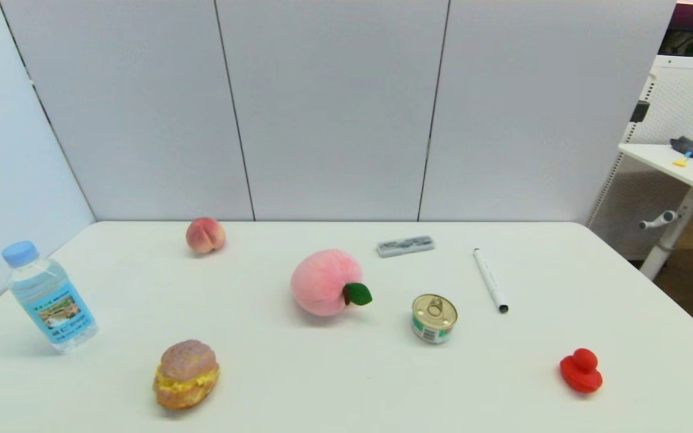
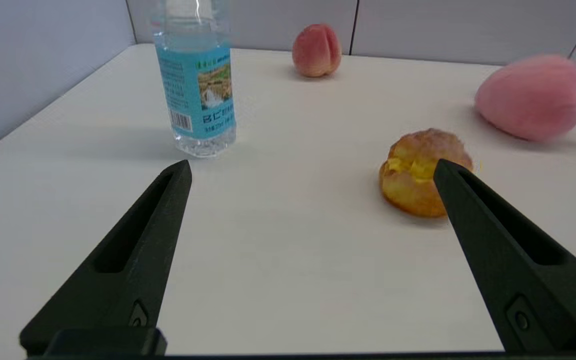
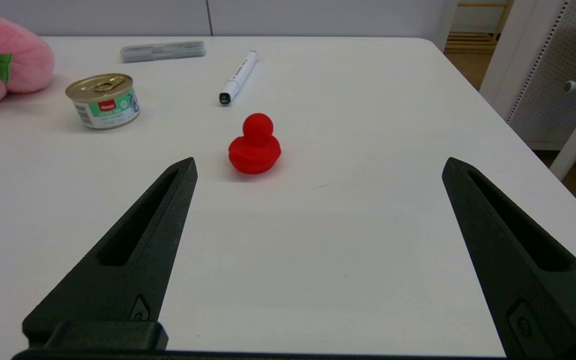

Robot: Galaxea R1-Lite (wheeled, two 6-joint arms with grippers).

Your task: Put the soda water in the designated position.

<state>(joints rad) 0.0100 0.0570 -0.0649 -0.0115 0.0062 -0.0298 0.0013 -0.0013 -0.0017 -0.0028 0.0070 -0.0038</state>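
Right now the soda water point(image 1: 50, 297) stands upright near the left edge of the white tabletop point(image 1: 346, 385), close to the side wall panel, its light-blue cap on and its blue label turned toward the middle of the room. Nothing touches it. Neither arm shows in the head view; both sit low at the near side of the tabletop.

From the left wrist view, the left gripper point(image 2: 312, 167) has its jaws spread wide and grasping nothing. The bottle point(image 2: 197, 95) stands ahead of it, beyond one finger, and a cream puff point(image 2: 418, 175) lies beyond the other finger, partly behind its tip. The cream puff point(image 1: 186, 373) lies near the front edge, to the right of the bottle.

From the right wrist view, the right gripper point(image 3: 318, 167) likewise has its jaws released and wide apart, with bare tabletop between them. A red toy duck point(image 3: 254, 145) sits just ahead of it, nearer the finger on the tin can's side.

Elsewhere on the tabletop are a small peach point(image 1: 205, 235) toward the back, a larger pink plush peach point(image 1: 326, 282) with a green leaf in the middle, a gold-topped tin can point(image 1: 434, 318) just to its right, a white marker pen point(image 1: 490, 280), and a small grey case point(image 1: 405, 245) near the back.
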